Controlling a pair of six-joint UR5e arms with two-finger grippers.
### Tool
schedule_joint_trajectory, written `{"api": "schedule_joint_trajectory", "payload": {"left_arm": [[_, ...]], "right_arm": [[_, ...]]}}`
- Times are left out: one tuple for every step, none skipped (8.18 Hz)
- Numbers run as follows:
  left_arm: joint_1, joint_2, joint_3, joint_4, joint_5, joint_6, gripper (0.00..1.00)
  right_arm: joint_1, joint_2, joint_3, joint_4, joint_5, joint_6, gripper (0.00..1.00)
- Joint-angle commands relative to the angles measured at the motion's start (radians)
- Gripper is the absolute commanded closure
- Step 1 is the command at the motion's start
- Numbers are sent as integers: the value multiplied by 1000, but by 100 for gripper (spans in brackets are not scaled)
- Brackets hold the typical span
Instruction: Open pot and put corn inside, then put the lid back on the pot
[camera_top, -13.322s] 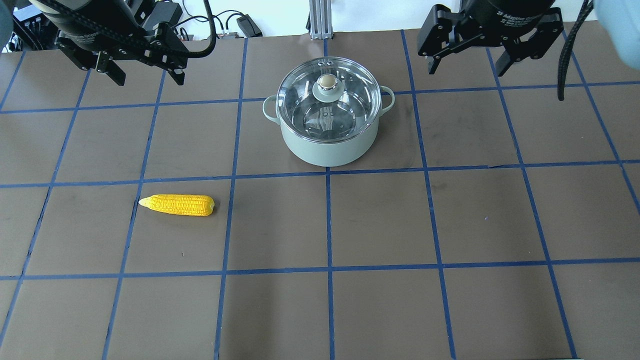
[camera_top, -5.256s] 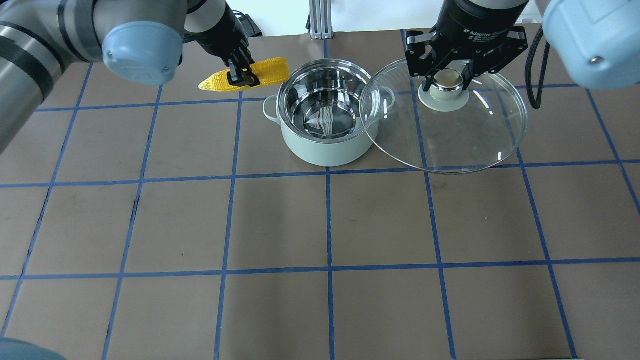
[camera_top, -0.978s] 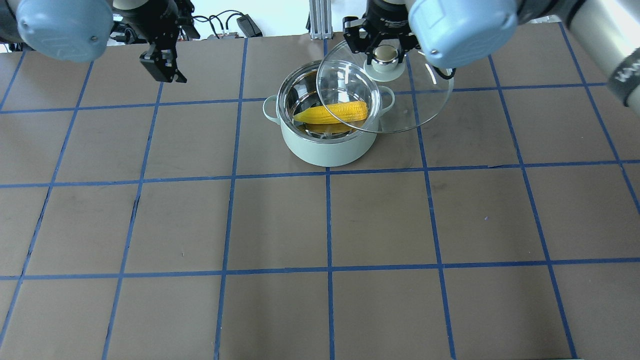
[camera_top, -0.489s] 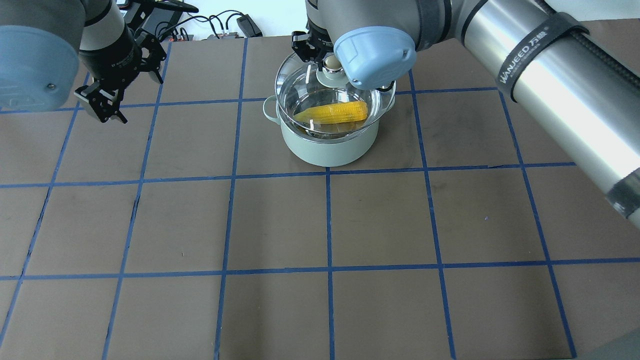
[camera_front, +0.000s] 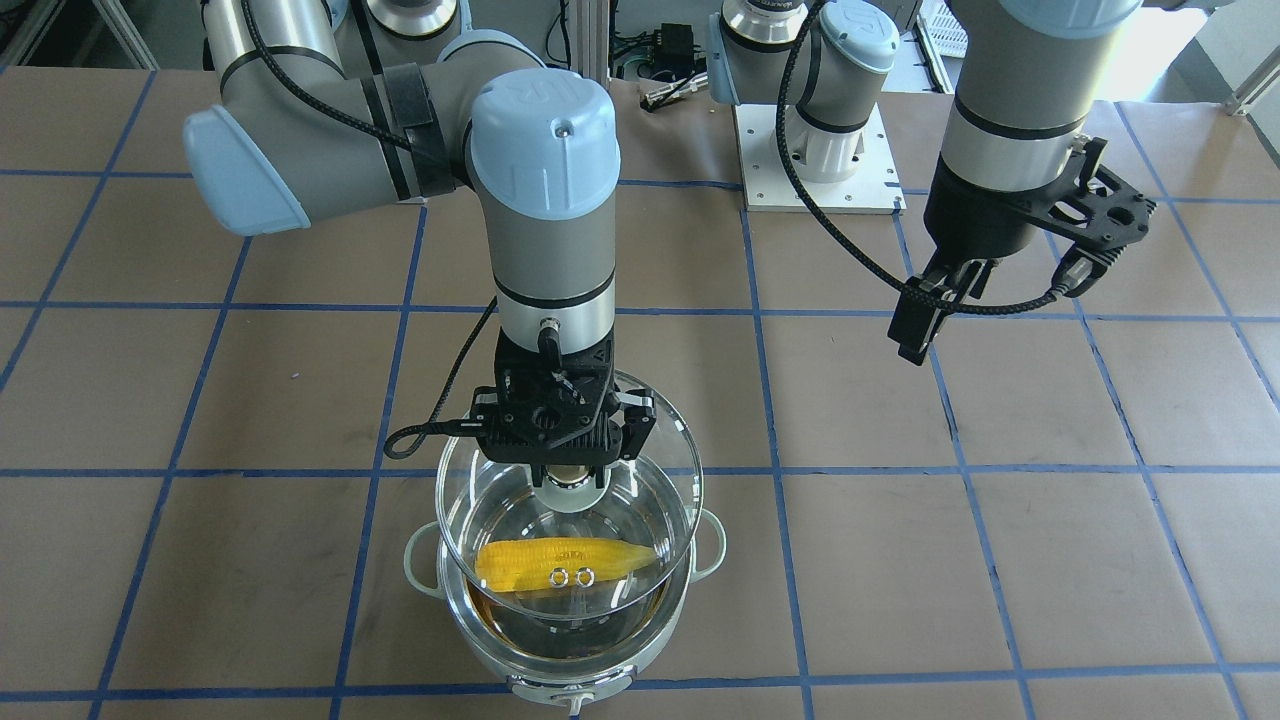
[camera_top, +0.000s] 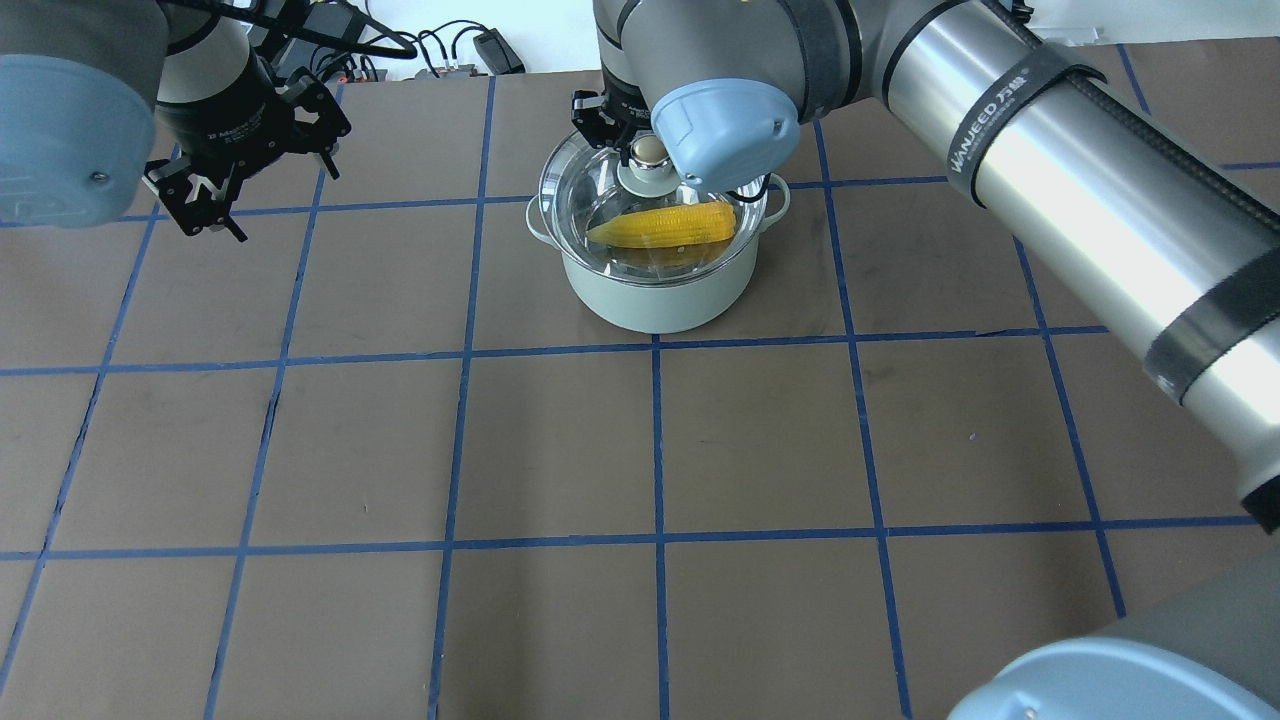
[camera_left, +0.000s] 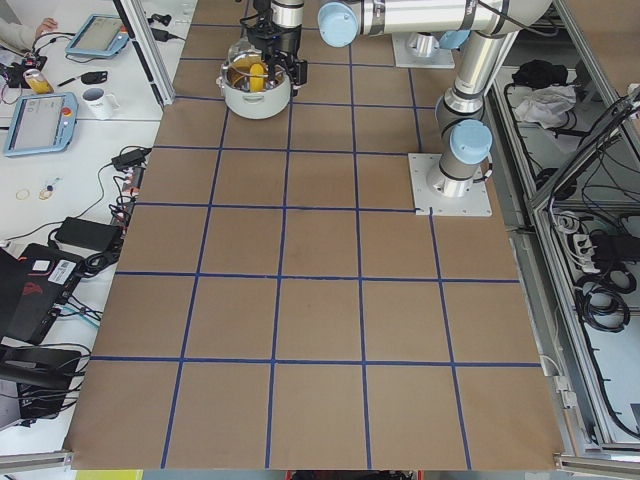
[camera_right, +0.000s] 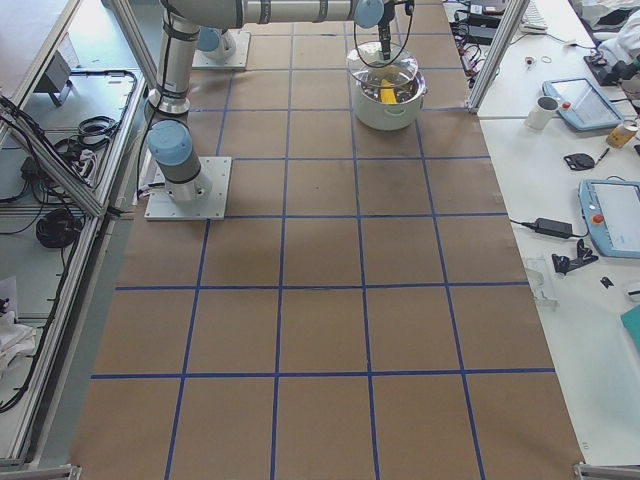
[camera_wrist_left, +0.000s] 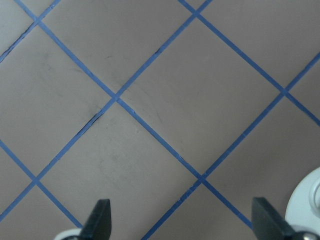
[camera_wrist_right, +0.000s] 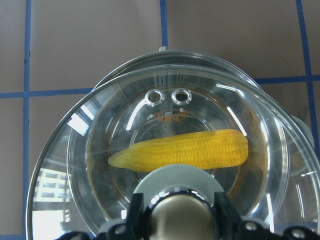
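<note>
Two grippers at work. Left gripper (camera_wrist_left: 182, 217), far left: jaws spread wide, empty. Corn (camera_front: 610, 555) lies inside pot (camera_top: 650, 300). Right gripper (camera_front: 570, 478) pinches knob of lid (camera_front: 645, 500); lid apparently just above rim, unseated. Step: re-lidding. Next: centre lid, lower, release.

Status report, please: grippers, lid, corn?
Right gripper shut on lid; left gripper open, empty. Corn in pot. Lid above pot, not seated; nothing between.
</note>
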Motion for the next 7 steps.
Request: {"api": "schedule_joint_trajectory", "payload": {"left_arm": [[3,-11,3,-1,-117,263,0],[3,-5,3,-1,-117,317,0],[3,1,3,-1,-116,369,0],[2,9,6,-1,-113,409,0],[0,19,9,-2,-116,457,0],[0,27,7,-4,-158,541,0],[0,33,7,-51,-214,627,0]], "right_arm": [[-9,35,5,-43,-4,-9,56],[-18,46,5,-66,-1,-9,56],[-21,51,5,-77,-1,-10,56],[-21,57,5,-80,-3,-7,56],[-21,60,5,-95,0,-7,56],[-21,69,7,-101,5,-4,58],[-21,71,7,-101,5,-9,59]]}}
